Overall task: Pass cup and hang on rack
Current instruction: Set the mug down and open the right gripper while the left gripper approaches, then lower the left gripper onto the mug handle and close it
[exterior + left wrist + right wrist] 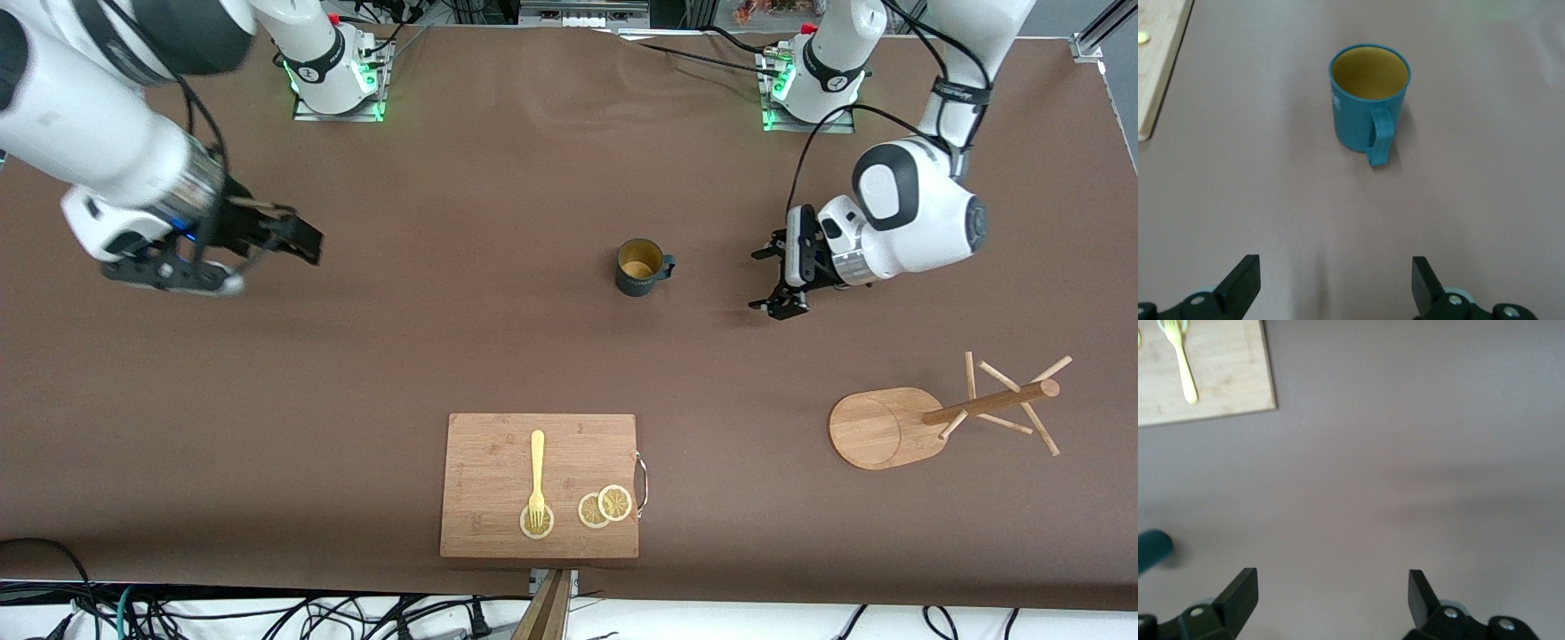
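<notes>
- cutting board (540,485) sits nearest the front camera, carrying a yellow fork (536,480) and lemon slices (605,506); we judge it plays no part in the task.
- the rack (889,427) comes next, toward the left arm's end of the worktop (444,338); its round base stands clear, while its post and pegs lean toward that end in the front view, which we take to be the camera's angle.
- the cup (640,266) stands upright farther from the front camera than the board, near the middle of the worktop, its handle turned toward the left arm's end; nothing touches it.
- the left gripper (782,277) hangs low just beside the cup, jaws released and empty; in the left wrist view the cup (1368,107) sits between the lines of its two fingers (1241,283), handle facing the camera.
- the right gripper (267,233) hovers over bare worktop toward the right arm's end, jaws spread wide and holding nothing; this arm is drawing back.
- we see these risks: the jutting handle could catch a finger on approach and spin or tip the cup; a grip across the handle would leave no loop free for a peg.
- the thin pegs leave little room for error, and a bump could shift the light rack.
</notes>
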You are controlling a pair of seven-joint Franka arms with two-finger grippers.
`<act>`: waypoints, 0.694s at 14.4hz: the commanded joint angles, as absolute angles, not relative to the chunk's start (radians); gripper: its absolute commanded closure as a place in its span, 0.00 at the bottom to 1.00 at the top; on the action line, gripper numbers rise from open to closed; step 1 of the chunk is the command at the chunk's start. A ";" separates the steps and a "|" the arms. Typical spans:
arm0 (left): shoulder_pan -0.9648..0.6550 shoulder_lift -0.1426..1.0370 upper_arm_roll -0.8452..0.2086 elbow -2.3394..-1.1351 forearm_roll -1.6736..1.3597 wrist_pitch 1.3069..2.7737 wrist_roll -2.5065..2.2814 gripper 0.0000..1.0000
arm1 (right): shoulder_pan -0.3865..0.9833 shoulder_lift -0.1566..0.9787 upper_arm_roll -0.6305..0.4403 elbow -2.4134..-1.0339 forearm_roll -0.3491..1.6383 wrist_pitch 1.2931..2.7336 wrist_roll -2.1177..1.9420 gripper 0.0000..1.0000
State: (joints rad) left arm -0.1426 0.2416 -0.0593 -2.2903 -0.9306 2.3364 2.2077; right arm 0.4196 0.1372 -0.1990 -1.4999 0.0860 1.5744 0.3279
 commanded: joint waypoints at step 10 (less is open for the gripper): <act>-0.224 0.353 -0.190 -2.375 -1.379 2.562 2.480 0.00 | 0.103 0.049 0.006 -1.559 0.058 1.513 0.172 0.00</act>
State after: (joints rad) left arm -0.2121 0.3412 -0.1643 -2.3656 -1.3047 2.5177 2.4453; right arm 0.1212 0.0778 -0.0167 -1.5375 0.0717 1.5214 0.1768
